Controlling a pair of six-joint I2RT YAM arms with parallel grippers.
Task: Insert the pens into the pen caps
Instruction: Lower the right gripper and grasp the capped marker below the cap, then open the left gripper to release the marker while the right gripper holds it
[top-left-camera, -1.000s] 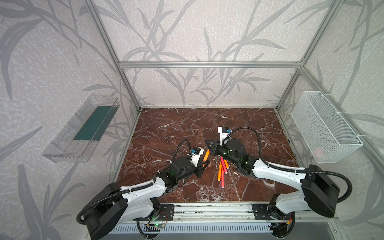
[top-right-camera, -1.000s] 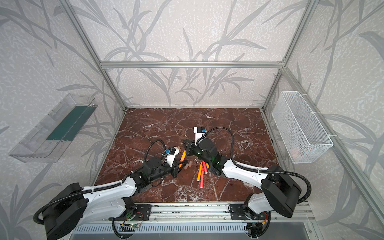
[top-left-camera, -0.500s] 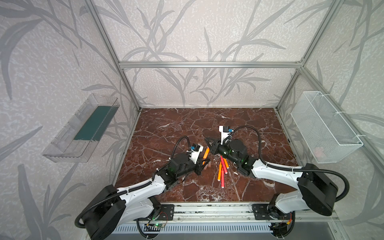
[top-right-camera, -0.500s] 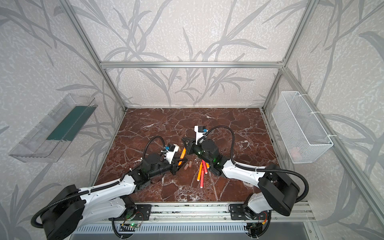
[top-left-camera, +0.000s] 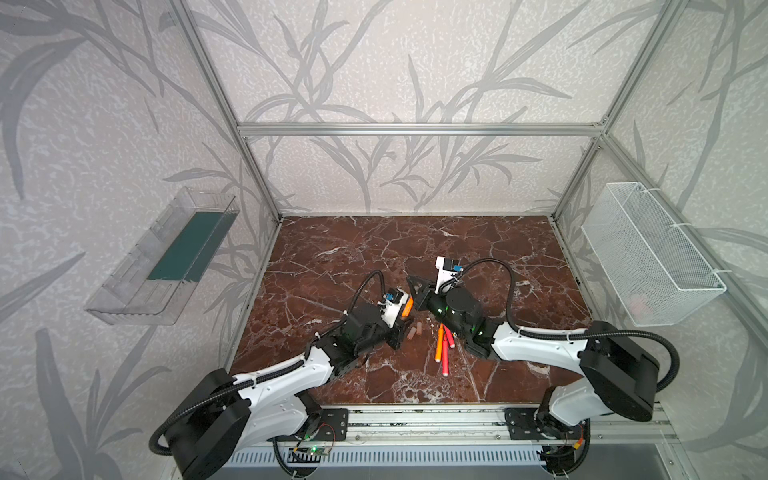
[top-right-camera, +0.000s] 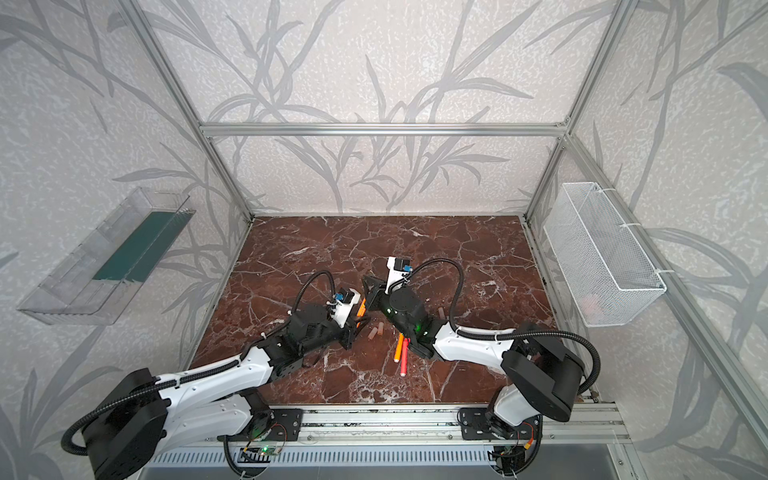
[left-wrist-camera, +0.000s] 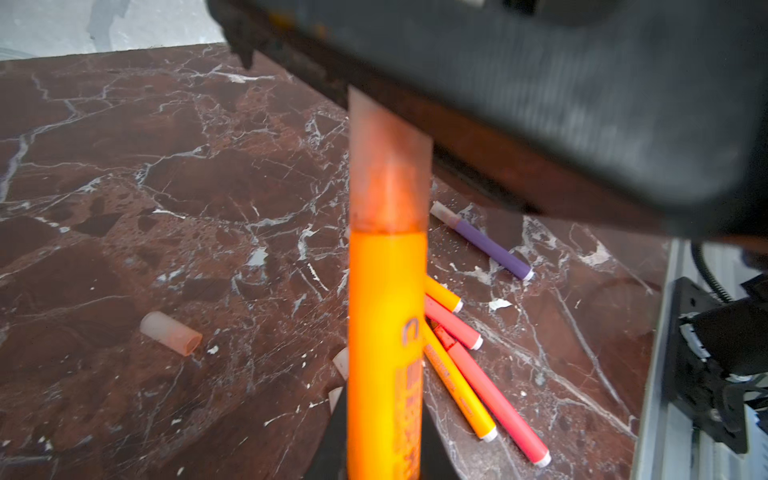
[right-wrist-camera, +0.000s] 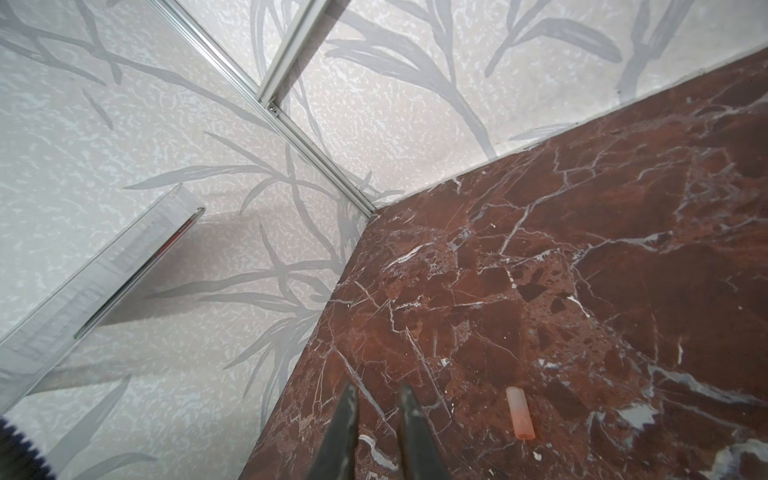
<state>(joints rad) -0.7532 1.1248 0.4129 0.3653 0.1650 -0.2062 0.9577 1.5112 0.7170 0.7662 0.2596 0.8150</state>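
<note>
1. My left claw is clamped on the orange pen, which projects straight ahead of it.
2. My right claw is closed on the cap, which sits over the pen's tip.
3. I keep both in line and press straight until seated.

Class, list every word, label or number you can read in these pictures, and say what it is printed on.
"C", perhaps: dark print along the held orange pen; the rest is blurred.
Dark print on a lying orange pen: too small to read.
No other text shows.
</note>
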